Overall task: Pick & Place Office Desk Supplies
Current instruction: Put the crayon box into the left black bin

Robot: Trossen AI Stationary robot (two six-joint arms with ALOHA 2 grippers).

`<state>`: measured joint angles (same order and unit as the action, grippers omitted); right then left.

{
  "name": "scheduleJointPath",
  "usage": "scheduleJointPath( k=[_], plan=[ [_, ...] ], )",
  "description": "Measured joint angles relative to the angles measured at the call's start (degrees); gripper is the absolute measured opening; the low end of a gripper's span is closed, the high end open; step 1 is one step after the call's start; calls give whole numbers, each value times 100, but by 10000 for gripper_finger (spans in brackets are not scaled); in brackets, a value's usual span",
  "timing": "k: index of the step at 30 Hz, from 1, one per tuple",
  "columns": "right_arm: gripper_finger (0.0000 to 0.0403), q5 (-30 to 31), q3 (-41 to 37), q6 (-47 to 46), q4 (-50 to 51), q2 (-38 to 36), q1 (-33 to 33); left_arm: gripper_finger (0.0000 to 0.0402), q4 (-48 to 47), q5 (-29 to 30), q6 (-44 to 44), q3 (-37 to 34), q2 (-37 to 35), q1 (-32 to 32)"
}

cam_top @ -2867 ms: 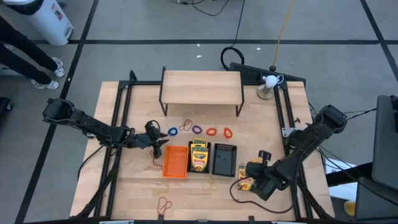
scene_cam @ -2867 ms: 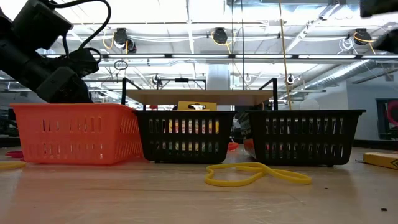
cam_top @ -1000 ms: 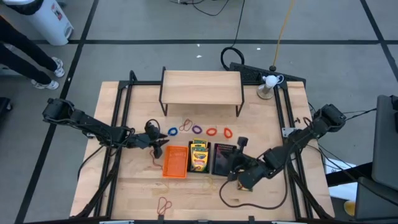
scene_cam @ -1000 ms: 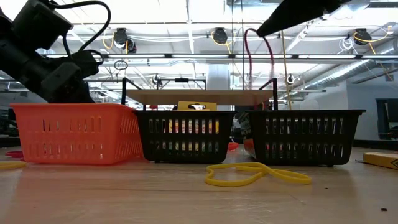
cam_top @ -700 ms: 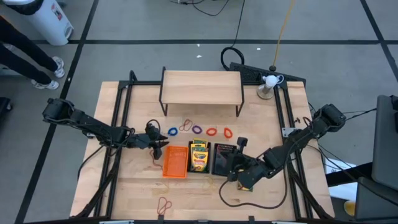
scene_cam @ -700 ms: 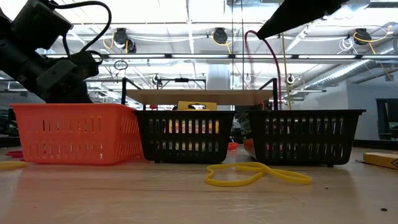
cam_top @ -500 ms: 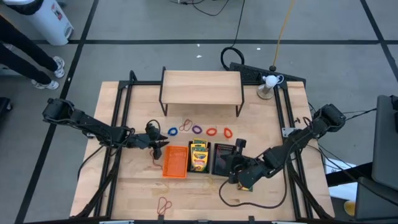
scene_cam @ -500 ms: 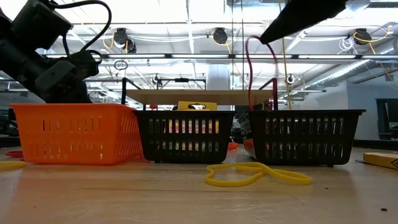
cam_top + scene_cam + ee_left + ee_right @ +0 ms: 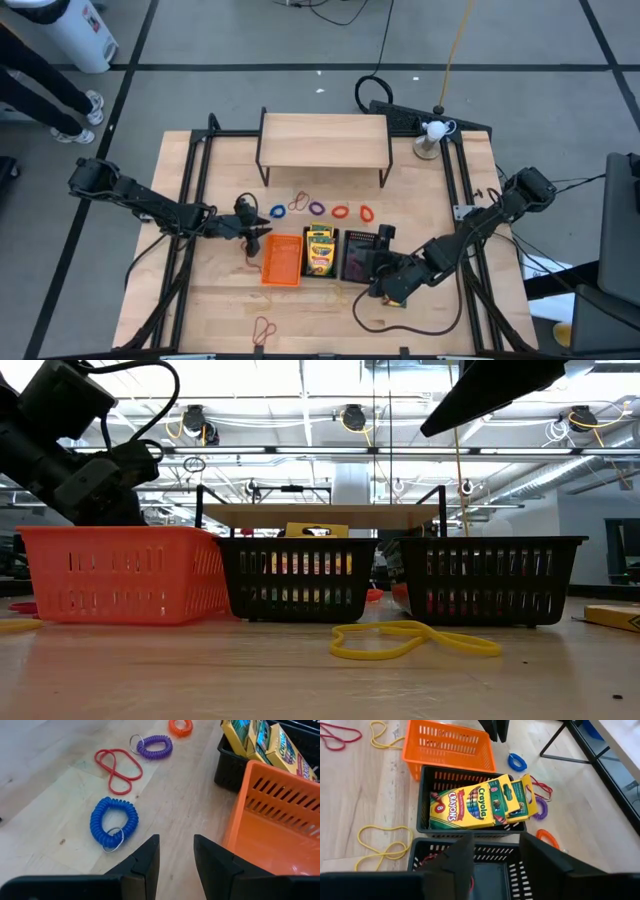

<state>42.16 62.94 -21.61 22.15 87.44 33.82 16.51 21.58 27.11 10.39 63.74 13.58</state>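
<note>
- Black mesh tray [image 9: 361,255], rightmost of three in a row mid-bench, lies right under the right gripper [image 9: 382,262]; in the right wrist view its fingers stand apart with nothing between them, and a red loop [image 9: 470,882] shows just inside the tray beside one finger.
- Middle black tray [image 9: 470,805] holds the crayon boxes [image 9: 470,804], their long axis running along the tray's length; the orange tray [image 9: 282,259] sits touching or nearly touching it on the left and looks bare inside.
- Left gripper [image 9: 175,852] hovers low beside the orange tray's outer side, fingers partly apart and holding nothing.
- Blue coil [image 9: 113,822] lies on the bench just ahead of the left gripper, clear of the tray wall; the left arm is by far the nearer one, so this is probably its next pick.
- Farther along that row lie a red band [image 9: 118,763], a purple coil [image 9: 155,746] and an orange coil [image 9: 180,726], each apart from the others, with open bench around them.
- Yellow band [image 9: 410,640] lies just in front of the trays, well back from the bench's front edge; a wooden shelf [image 9: 324,140] stands behind the row, well back from it.
</note>
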Motion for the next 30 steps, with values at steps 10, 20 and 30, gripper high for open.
scheduleJointPath(
  k=[10, 20, 30],
  plan=[
    [169, -25, -2, -644, 161, -1, 310, 120, 671, 403, -972, 2, -40, -7],
    [121, -27, -2, -2703, 882, -2, 1161, 120, 763, -151, -1786, 809, -760, 0],
    [75, -28, -2, -4002, 1160, -2, 1763, 120, -154, -949, -2546, 3254, 469, 407]
  ],
)
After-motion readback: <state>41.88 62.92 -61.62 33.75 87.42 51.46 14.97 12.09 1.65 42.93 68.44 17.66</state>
